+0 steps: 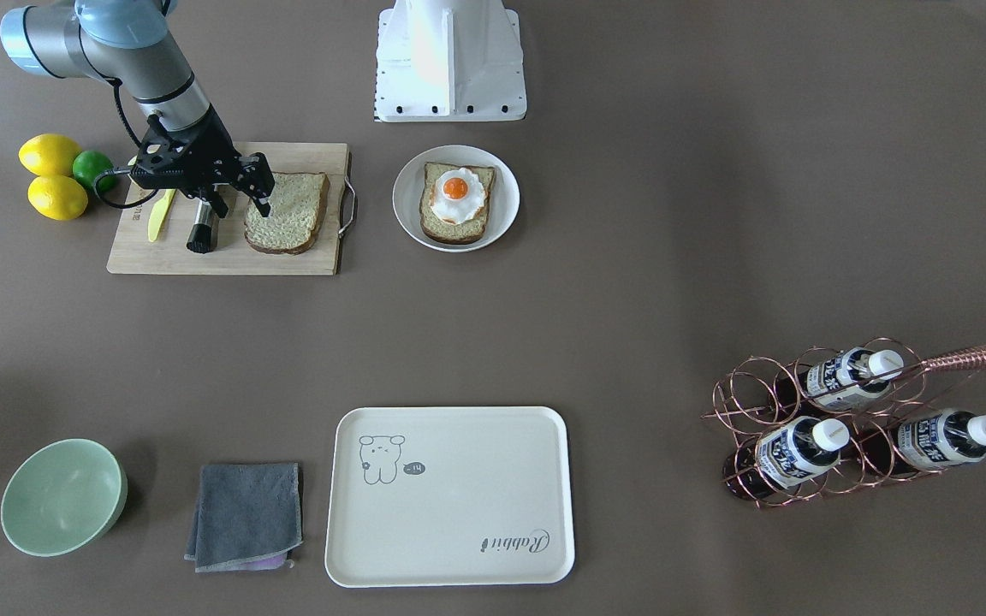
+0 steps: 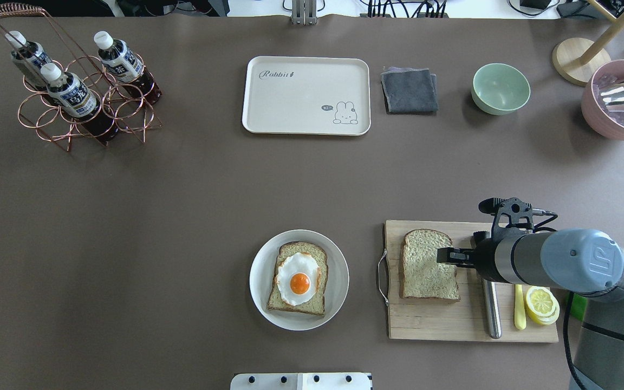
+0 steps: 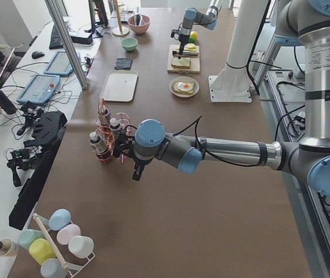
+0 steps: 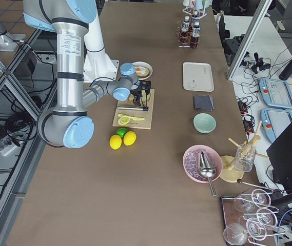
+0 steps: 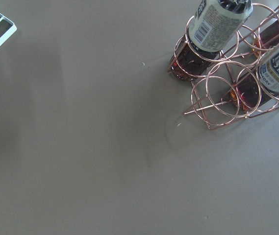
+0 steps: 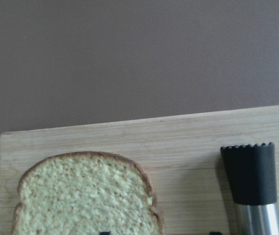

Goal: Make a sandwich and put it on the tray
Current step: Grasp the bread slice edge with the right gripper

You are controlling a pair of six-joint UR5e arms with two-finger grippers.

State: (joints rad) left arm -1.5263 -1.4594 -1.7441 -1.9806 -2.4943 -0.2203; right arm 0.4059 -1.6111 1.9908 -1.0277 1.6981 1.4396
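A white plate point(image 1: 407, 205) holds one slice of bread point(image 1: 436, 227) with a fried egg point(image 1: 457, 193) on top; it also shows in the overhead view point(image 2: 299, 280). The second slice point(image 1: 288, 212) lies on the wooden cutting board point(image 1: 228, 257). My right gripper point(image 1: 240, 204) is open and empty, low over that slice's edge nearest the steel tool; in the right wrist view the slice point(image 6: 88, 196) fills the lower left. The cream tray point(image 1: 450, 496) lies empty at the far side. My left gripper point(image 3: 136, 174) shows only in the exterior left view, beside the bottle rack; I cannot tell if it is open.
A yellow knife point(image 1: 159, 214), a steel tool with a black tip point(image 1: 202, 233) and a lemon slice point(image 2: 541, 303) share the board. Two lemons point(image 1: 50, 154) and a lime point(image 1: 92, 168) lie beside it. A grey cloth point(image 1: 246, 513), a green bowl point(image 1: 61, 496) and a copper bottle rack point(image 1: 852, 428) stand far off.
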